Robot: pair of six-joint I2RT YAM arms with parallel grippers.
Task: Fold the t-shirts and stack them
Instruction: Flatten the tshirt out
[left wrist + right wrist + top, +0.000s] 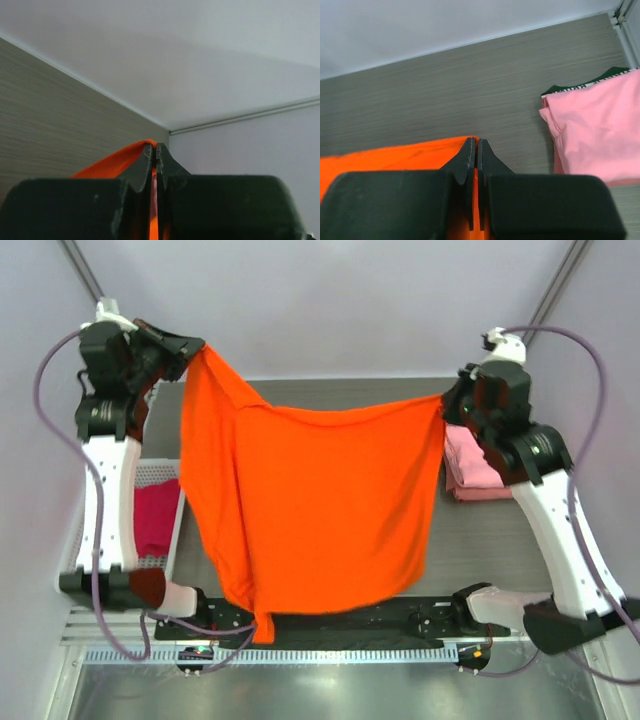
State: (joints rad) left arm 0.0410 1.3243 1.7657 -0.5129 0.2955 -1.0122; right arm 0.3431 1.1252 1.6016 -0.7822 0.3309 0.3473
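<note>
The bright orange t-shirt (310, 505) hangs spread in the air between both arms, its lower edge reaching the table's near edge. My left gripper (196, 348) is shut on its upper left corner; orange cloth (112, 162) shows between the fingers. My right gripper (447, 405) is shut on its upper right corner (395, 155). Folded light pink t-shirts (472, 470) lie stacked on the table at the right, also in the right wrist view (600, 135). A magenta-crimson t-shirt (155, 515) lies in the white basket (172, 540) at the left.
The grey wood-grain table (490, 540) runs to a back wall. A dark edge (580, 85) shows under the pink stack. The arm bases and a cable rail (330, 650) line the near edge.
</note>
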